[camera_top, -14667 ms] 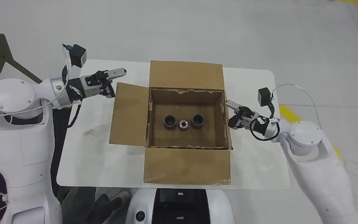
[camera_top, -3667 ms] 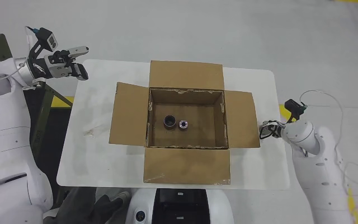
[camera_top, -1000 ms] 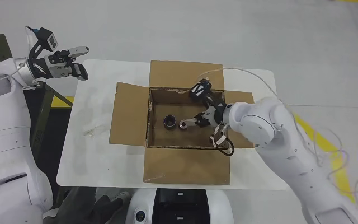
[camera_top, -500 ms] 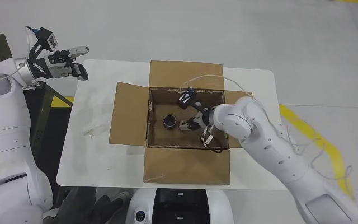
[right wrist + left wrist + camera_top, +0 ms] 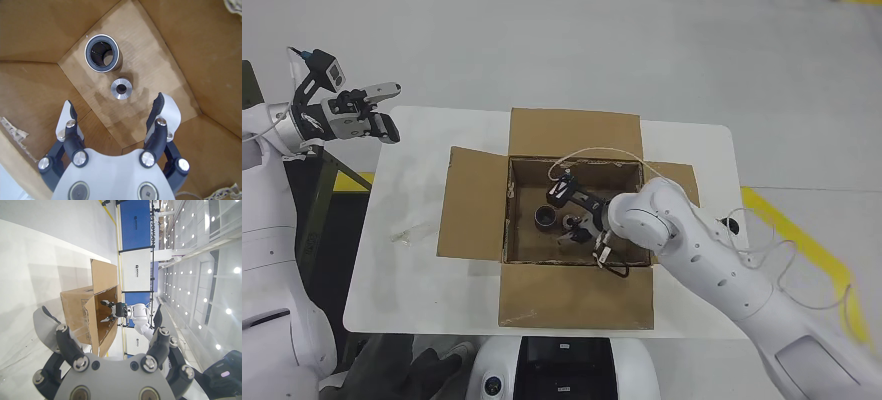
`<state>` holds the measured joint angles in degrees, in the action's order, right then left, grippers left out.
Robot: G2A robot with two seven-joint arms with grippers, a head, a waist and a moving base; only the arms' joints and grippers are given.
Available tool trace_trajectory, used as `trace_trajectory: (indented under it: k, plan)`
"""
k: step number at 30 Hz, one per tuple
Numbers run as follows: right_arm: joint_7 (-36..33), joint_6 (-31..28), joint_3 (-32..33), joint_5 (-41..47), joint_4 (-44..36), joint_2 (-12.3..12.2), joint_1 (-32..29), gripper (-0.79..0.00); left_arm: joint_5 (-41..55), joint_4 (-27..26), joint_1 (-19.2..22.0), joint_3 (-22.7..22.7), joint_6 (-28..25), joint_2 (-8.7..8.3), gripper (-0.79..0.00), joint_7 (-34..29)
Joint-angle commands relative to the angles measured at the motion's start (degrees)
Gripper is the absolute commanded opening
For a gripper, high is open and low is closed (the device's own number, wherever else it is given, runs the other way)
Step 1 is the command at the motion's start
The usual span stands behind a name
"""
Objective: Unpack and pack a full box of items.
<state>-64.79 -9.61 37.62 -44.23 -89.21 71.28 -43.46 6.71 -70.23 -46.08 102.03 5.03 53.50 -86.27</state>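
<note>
Right gripper (image 5: pixel 115 100) in the open box (image 5: pixel 575 133), fingers spread.
It hung just over a small metal ring (image 5: pixel 115 89) on the box floor, a larger sleeve (image 5: pixel 102 55) beside it, walls close; left gripper (image 5: pixel 389 108), spread too, was well left of the box at the white table (image 5: pixel 692 150) corner.

The box (image 5: pixel 198 56) round my right jaws is matt brown cardboard, ragged along the torn rims. The small bushing (image 5: pixel 121 89) has a bright machined metal face; at nine o'clock of it from above, the large sleeve (image 5: pixel 103 55) shows a polished metal rim round dull black lining. My pads (image 5: pixel 153 108) are rough black rubber on glossy white plastic shells.
</note>
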Motion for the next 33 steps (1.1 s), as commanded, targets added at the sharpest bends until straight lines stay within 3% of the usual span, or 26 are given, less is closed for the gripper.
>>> trace_trajectory:
  k: [1,33]
  plan:
    - [0.3,0.2,-0.6,-0.2,0.9,0.4,0.3,-0.046,0.0,0.0,0.0,0.0,0.0,0.0,0.0,0.0]
    - [0.8,2.5,-6.0,-0.9,10.4,5.5,4.1,-0.071,0.0,0.0,0.0,0.0,0.0,0.0,0.0,0.0]
